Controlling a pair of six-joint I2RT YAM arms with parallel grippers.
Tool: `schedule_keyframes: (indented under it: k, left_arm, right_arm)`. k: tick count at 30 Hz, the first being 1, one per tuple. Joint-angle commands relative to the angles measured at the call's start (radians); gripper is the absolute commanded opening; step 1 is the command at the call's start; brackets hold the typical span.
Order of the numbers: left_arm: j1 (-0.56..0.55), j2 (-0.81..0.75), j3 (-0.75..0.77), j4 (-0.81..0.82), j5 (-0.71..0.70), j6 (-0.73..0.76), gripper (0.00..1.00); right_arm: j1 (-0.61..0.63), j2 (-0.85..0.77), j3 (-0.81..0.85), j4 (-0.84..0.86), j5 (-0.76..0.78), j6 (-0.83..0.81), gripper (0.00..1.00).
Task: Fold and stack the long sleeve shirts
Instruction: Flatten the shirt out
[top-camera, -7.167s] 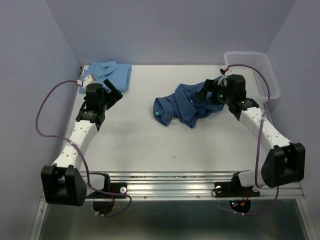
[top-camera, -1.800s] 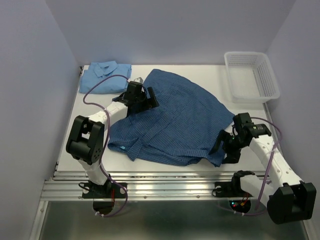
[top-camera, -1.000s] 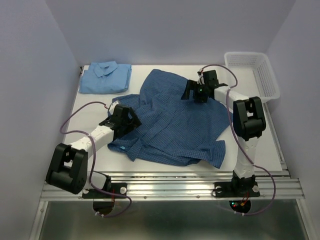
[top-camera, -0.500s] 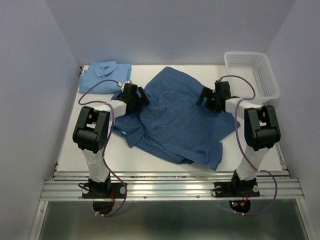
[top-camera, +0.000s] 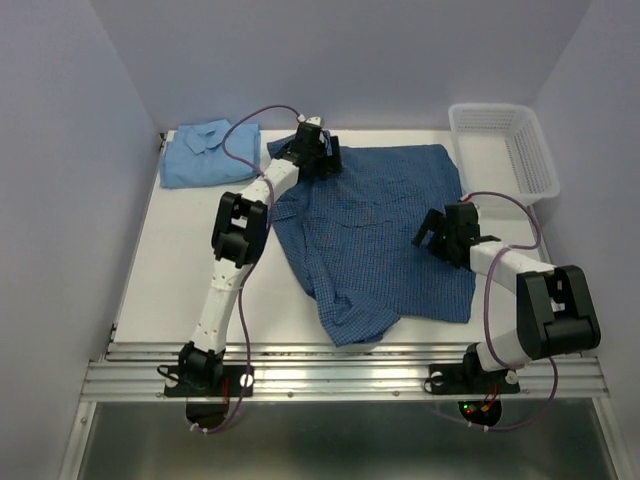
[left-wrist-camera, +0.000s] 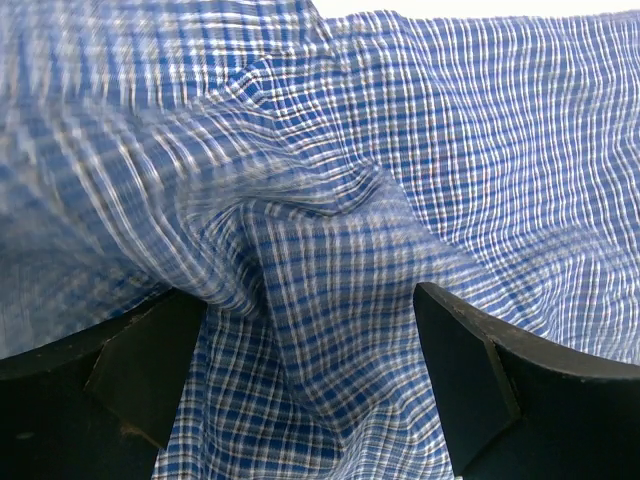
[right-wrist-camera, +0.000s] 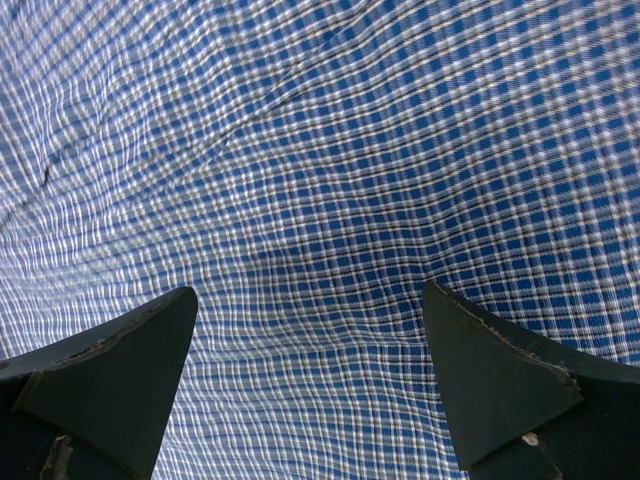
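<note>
Your dark blue checked shirt lies spread across the middle of the table, with the folded light blue shirt in the far left corner. Your left gripper is at the checked shirt's far edge, fingers wide apart, a ridge of cloth bunched between them, possibly touching. Your right gripper, fingers spread, hovers over flat fabric on its right side.

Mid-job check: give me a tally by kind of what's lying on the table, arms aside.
Shirts: 2, the dark blue checked shirt spread in the middle, the light blue shirt folded at the far left.
Baskets: 1, the white mesh basket at the far right.
Total: 3
</note>
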Motion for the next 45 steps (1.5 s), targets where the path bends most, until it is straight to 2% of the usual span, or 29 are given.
schedule_keyframes:
  k: [1,4,5,7,11,13,18,20,22,25,29,34,36,37,38,40,42,43,44,45]
  left_arm:
    - [0.009,-0.070,0.182,-0.139,-0.093,0.092,0.99]
    - [0.009,-0.184,0.075,-0.098,-0.150,0.109,0.99]
    - [0.007,-0.272,-0.019,-0.083,-0.162,0.109,0.99]
    - [0.001,-0.395,-0.107,-0.075,-0.197,0.109,0.99]
    - [-0.040,-0.572,-0.356,-0.139,-0.234,0.104,0.99]
    - [-0.077,-0.659,-0.496,-0.178,-0.271,0.054,0.99]
    - [-0.099,-0.747,-0.689,-0.192,-0.320,-0.023,0.99]
    - [-0.099,-0.715,-0.656,-0.219,-0.395,-0.017,0.99]
    - [-0.099,-0.672,-0.597,-0.253,-0.404,0.009,0.99]
    - [-0.099,-0.516,-0.372,-0.380,-0.494,0.007,0.99]
    - [-0.097,-0.396,-0.228,-0.520,-0.562,-0.029,0.99]
    - [-0.099,-0.301,-0.151,-0.578,-0.555,-0.026,0.99]
    - [-0.099,-0.276,-0.134,-0.592,-0.544,-0.031,0.94]
    - [-0.099,-0.282,-0.141,-0.589,-0.545,-0.033,0.90]
    - [-0.099,-0.290,-0.164,-0.586,-0.547,-0.034,0.80]
    - [-0.097,-0.310,-0.198,-0.571,-0.551,-0.025,0.73]
    - [-0.091,-0.336,-0.253,-0.549,-0.561,-0.017,0.56]
    - [-0.074,-0.343,-0.284,-0.542,-0.561,-0.020,0.33]
    - [-0.065,-0.345,-0.284,-0.541,-0.561,-0.026,0.33]
    - [-0.054,-0.347,-0.308,-0.541,-0.559,-0.031,0.16]
  right_arm:
    - [0.002,-0.039,-0.005,-0.147,0.021,-0.007,1.00]
    - [0.002,-0.087,0.033,-0.155,0.015,-0.053,1.00]
    - [0.002,-0.096,0.042,-0.158,0.003,-0.073,1.00]
    - [0.002,-0.118,0.064,-0.159,-0.011,-0.089,1.00]
    - [0.002,-0.116,0.072,-0.158,-0.016,-0.119,1.00]
    - [0.002,-0.092,0.079,-0.153,-0.017,-0.127,1.00]
    - [0.002,-0.055,0.095,-0.133,-0.006,-0.132,1.00]
    - [0.002,-0.037,0.099,-0.129,-0.006,-0.142,1.00]
    - [0.002,-0.020,0.102,-0.135,-0.002,-0.142,1.00]
    - [0.002,0.000,0.109,-0.133,-0.014,-0.139,1.00]
    - [0.002,0.006,0.110,-0.136,0.010,-0.144,1.00]
    - [0.002,0.020,0.112,-0.141,0.041,-0.149,1.00]
    - [0.002,0.023,0.113,-0.144,0.055,-0.145,1.00]
    - [0.002,0.022,0.113,-0.146,0.067,-0.145,1.00]
    - [0.002,0.022,0.113,-0.147,0.072,-0.144,1.00]
    - [0.002,0.022,0.112,-0.150,0.089,-0.144,1.00]
    - [0.002,0.019,0.110,-0.159,0.112,-0.142,1.00]
    - [0.002,0.016,0.109,-0.161,0.121,-0.142,1.00]
    - [0.002,0.016,0.106,-0.161,0.125,-0.142,1.00]
    - [0.002,0.011,0.102,-0.161,0.129,-0.142,1.00]
